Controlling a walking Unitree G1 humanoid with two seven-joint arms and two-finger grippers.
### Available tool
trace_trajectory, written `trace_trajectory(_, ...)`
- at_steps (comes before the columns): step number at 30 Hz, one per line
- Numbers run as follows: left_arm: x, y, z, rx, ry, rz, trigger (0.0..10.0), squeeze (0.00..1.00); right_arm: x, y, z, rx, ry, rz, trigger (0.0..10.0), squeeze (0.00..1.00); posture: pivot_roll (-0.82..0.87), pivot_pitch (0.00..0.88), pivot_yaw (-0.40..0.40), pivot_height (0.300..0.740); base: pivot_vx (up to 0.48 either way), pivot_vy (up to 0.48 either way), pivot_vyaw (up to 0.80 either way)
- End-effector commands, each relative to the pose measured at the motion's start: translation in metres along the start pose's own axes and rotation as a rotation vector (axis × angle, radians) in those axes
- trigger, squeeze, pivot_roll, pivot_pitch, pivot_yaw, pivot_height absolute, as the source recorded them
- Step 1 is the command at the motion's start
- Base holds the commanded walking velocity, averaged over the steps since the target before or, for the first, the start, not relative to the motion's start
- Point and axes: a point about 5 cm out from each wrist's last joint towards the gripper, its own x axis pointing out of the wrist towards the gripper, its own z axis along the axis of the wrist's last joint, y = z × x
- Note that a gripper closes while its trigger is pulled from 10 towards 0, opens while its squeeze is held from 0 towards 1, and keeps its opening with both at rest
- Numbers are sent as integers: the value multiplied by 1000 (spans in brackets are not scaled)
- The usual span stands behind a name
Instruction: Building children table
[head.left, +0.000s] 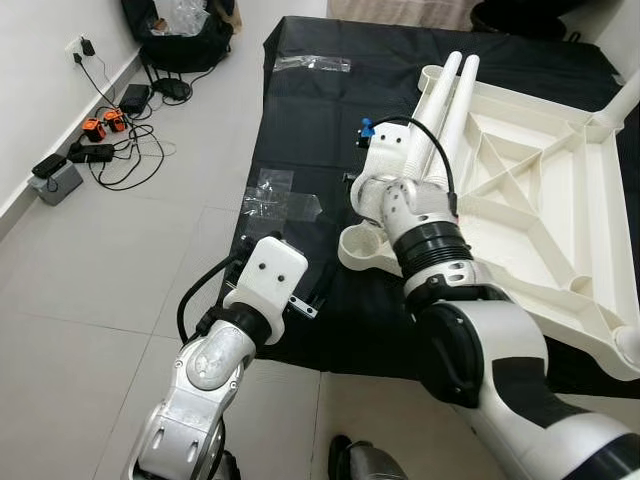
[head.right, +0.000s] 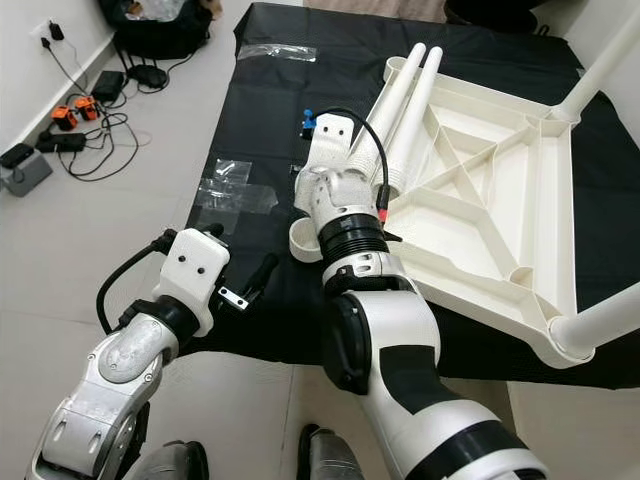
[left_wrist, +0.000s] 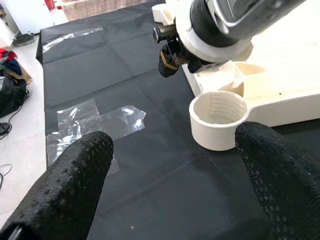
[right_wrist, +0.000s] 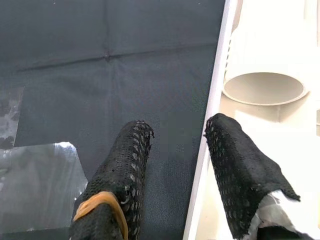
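Note:
A white plastic children's table lies upside down on a black cloth. Two loose white legs rest side by side on its underside. Upright legs stand at the far corner and the near right corner. The near left corner has an empty threaded socket. My right arm reaches over that corner; its gripper is open, straddling the table's edge near a leg's open end. My left gripper is open, low over the cloth, facing the socket.
Strips of clear tape are stuck on the cloth. A small blue item sits beside my right wrist. Cables and chargers are strewn on the tiled floor by the left wall, with a black bag behind them.

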Motion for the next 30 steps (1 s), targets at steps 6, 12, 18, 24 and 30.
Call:
trace_trajectory(6, -4, -1, -1, 0, 11, 6, 10000, 0, 10, -10, -24, -27, 69, -72, 10000, 0, 20, 209, -105, 740, 0, 0, 0)
trace_trajectory(12, -5, -1, -2, -1, 14, 9, 10000, 0, 12, -14, -23, -36, 59, -90, 10000, 0, 17, 209, -105, 740, 0, 0, 0)
trace_trajectory(18, -5, -2, -2, -1, 12, 6, 10000, 0, 17, -24, -28, -44, 75, -114, 9725, 0, 16, 204, -105, 740, 0, 0, 0)
trace_trajectory(24, -4, -2, -1, 2, 10, 11, 10000, 0, 18, -27, -30, -61, 69, -103, 0, 0, 18, 203, -104, 740, 0, 0, 0)
trace_trajectory(30, -4, 0, -2, 11, 10, 21, 10000, 0, 16, -15, -29, -106, 77, -11, 0, 0, 16, 199, -108, 740, 0, 0, 0)
